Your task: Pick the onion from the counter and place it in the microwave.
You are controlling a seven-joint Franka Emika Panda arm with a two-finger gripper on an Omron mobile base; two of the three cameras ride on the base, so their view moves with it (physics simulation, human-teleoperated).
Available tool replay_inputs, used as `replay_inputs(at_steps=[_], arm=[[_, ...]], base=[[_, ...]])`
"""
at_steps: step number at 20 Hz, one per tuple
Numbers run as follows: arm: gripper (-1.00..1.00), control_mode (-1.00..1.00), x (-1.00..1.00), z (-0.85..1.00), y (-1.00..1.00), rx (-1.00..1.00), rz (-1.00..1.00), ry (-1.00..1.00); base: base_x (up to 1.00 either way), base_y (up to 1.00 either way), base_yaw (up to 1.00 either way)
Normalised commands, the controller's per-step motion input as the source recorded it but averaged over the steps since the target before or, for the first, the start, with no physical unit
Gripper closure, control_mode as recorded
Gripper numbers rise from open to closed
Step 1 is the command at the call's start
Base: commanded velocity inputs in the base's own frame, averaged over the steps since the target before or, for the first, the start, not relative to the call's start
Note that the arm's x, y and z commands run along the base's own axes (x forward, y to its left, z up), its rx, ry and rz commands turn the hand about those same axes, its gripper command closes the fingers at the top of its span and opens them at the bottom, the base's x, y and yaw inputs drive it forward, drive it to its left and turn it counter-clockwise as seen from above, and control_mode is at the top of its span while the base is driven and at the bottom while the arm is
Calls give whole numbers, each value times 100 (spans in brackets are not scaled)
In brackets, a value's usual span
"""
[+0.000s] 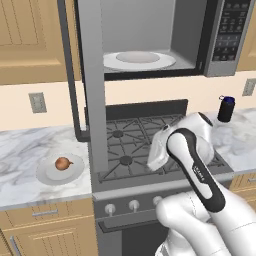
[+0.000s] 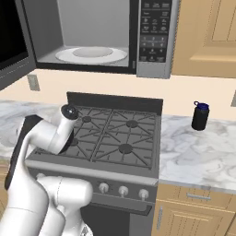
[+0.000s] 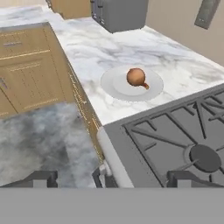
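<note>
The arm (image 1: 200, 200) is built of rounded, glossy white shells, with fat cylindrical links joined by bulging elbows. In front of the stove (image 1: 145, 145), a long black band with rounded ends is inlaid along one link and carries small white lettering too small to be read; a dark round cap is seen on the end of a joint (image 2: 69, 111) over the same stove. The gripper (image 3: 111, 177) is tipped with two small, blocky dark grey fingertips (image 3: 41, 178).

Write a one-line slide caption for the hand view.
Open gripper above the stove's front edge, looking toward the onion on a white plate on the marbled counter.
</note>
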Motion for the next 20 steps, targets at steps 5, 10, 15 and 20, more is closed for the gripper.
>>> replay_inputs(at_steps=[5, 10, 15, 20], arm=[[-100, -100, 25, -20, 50, 16, 13, -19], [-100, -100, 31, -1, 66, 6, 4, -2], [-100, -100, 37, 0, 56, 3, 0, 3], [-100, -100, 44, 0, 32, 3, 2, 5]], base=[[0, 0, 0], [0, 0, 0], [0, 0, 0], [0, 0, 0]])
